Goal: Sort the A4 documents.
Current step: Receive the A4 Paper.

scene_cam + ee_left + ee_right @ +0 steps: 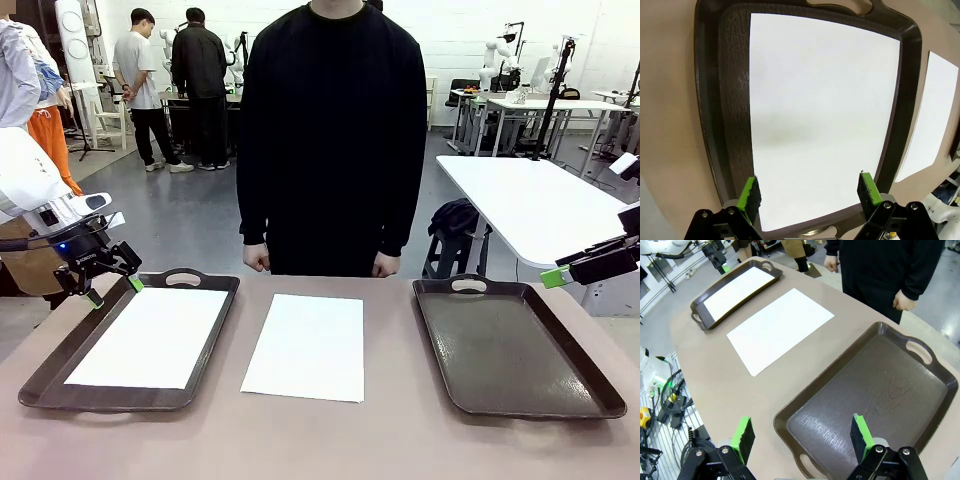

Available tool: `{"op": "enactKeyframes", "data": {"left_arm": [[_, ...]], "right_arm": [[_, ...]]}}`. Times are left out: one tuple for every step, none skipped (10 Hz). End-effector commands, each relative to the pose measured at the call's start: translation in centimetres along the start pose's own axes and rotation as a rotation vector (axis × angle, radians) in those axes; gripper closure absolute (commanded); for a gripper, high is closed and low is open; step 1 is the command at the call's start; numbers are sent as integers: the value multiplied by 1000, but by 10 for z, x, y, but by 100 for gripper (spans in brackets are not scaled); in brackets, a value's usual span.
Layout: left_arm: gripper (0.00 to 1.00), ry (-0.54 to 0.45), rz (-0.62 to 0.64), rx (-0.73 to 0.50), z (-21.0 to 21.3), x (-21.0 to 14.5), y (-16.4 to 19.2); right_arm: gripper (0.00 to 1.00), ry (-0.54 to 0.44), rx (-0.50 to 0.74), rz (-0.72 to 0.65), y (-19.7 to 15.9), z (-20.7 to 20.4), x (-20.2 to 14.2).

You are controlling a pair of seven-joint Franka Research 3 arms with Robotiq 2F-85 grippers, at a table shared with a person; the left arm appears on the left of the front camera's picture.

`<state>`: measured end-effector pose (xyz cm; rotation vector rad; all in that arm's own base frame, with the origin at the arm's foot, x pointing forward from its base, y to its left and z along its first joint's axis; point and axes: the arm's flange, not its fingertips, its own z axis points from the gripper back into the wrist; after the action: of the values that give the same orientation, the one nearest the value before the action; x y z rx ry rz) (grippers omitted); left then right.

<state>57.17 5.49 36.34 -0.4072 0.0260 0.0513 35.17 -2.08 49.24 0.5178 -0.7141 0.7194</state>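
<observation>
While the left gripper point(115, 290) and right gripper point(802, 432) both hang spread and empty, one A4 sheet point(305, 345) waits mid-counter.
Nearest us, that loose sheet lies flat on the bare counter point(330, 440) between the two trays, and by my read it's the next to sort. To its left, a second sheet point(150, 337) sits square inside the left tray point(68, 350) and looks already filed. The right tray point(515, 345) is bare, likely the other destination. The left gripper hovers over its tray's far corner, pinching nothing, while the right floats off its tray's outer side. Beyond them, a person's hands point(257, 258) hang at the far edge, leaving the work open.
</observation>
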Motion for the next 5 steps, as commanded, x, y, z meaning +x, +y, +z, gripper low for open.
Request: {"op": "enactKeyframes", "data": {"left_arm": [[0,-2,-14,1,1,0,2],[0,0,0,0,0,0,0],[0,-97,-98,43,18,-4,-29],[0,-187,-192,32,36,-14,-52],[0,-308,-299,8,54,-30,-71]], "right_arm": [[0,-25,18,7,-4,-4,1],[0,-25,18,7,-4,-4,1],[0,-25,18,7,-4,-4,1],[0,-25,18,7,-4,-4,1],[0,-25,18,7,-4,-4,1]]}}
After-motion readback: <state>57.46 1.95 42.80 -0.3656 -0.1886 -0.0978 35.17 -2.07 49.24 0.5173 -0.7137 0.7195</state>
